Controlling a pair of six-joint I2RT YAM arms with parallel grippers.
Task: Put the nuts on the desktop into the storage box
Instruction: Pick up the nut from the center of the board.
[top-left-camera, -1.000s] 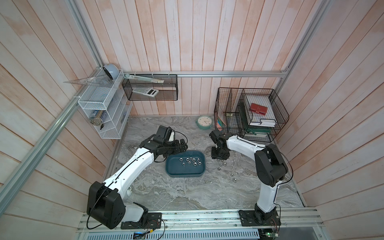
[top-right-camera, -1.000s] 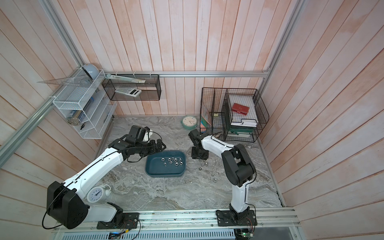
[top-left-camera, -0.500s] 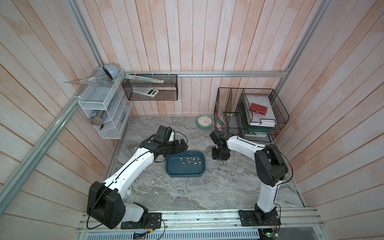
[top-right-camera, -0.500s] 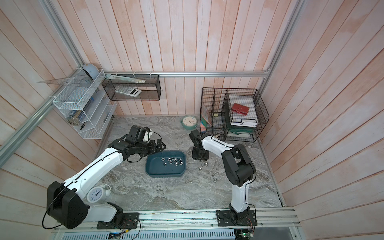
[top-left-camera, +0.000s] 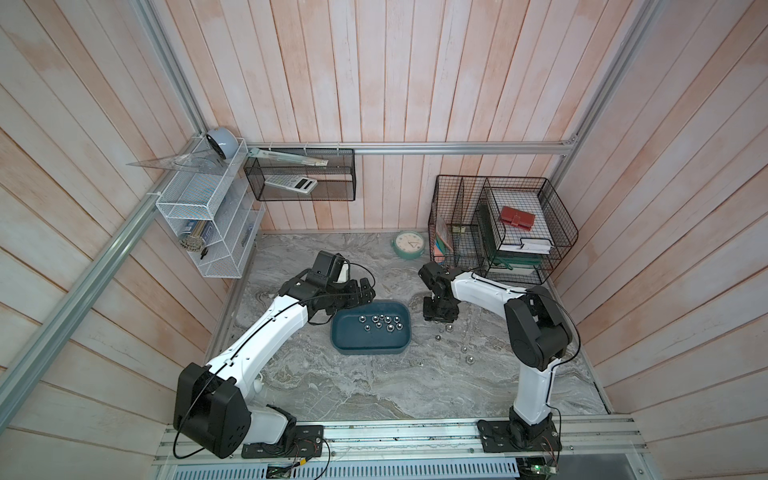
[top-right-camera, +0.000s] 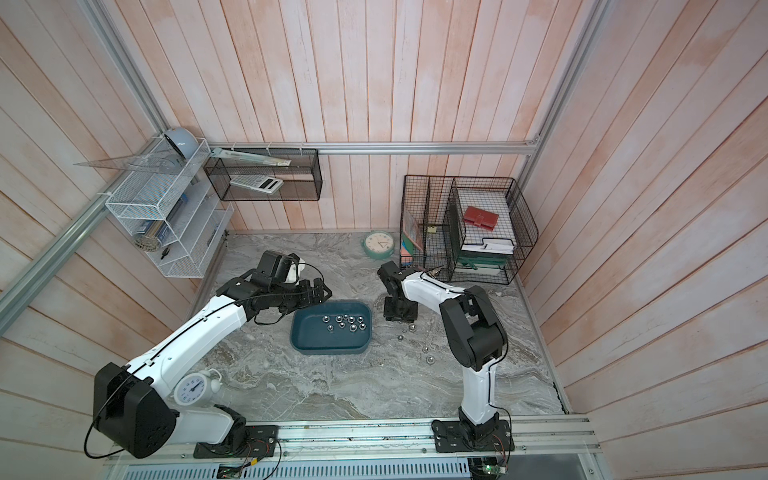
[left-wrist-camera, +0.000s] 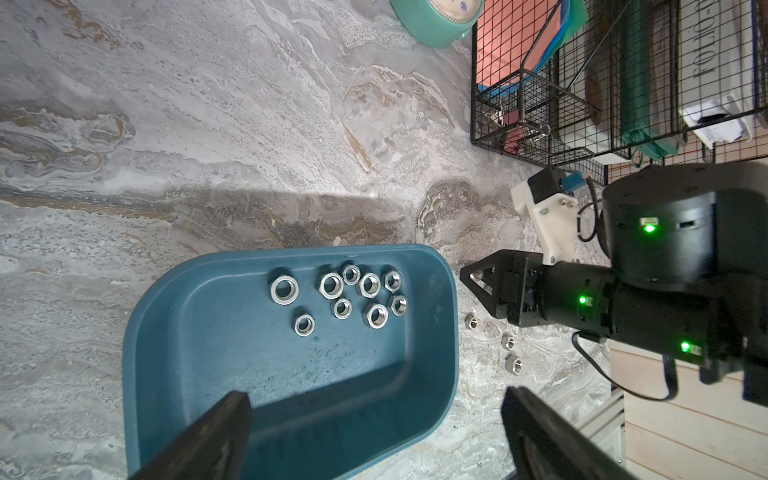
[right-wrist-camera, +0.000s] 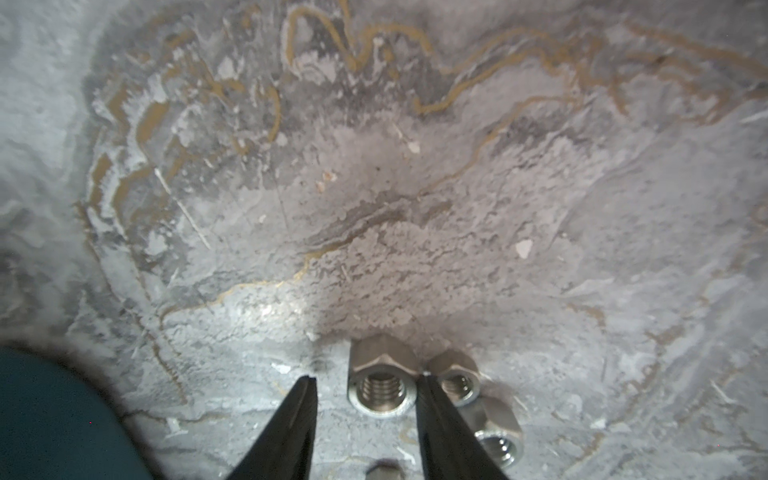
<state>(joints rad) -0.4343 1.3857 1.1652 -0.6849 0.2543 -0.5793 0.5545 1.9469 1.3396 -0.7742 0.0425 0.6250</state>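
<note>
Nut (right-wrist-camera: 381, 388) lies between right claw (right-wrist-camera: 368, 379) tips — touching one.

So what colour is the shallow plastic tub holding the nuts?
The shallow rectangular tub is plain dark teal-blue; the left wrist view shows it best.

nine silver hex nuts (left-wrist-camera: 331, 285) in the teal storage box (left-wrist-camera: 249, 353), more loose on the marble desktop (top-left-camera: 353, 386)
the shallow, round-cornered box sits flat mid-desktop; its nuts lie flat, threaded holes up, clustered in the far right part. in both top views four loose nuts (top-left-camera: 464, 350) lie scattered on the grey, tan-veined surface just beside the box's right end; the right wrist view shows several close together, the biggest nut (right-wrist-camera: 382, 388) lying flat.
</note>
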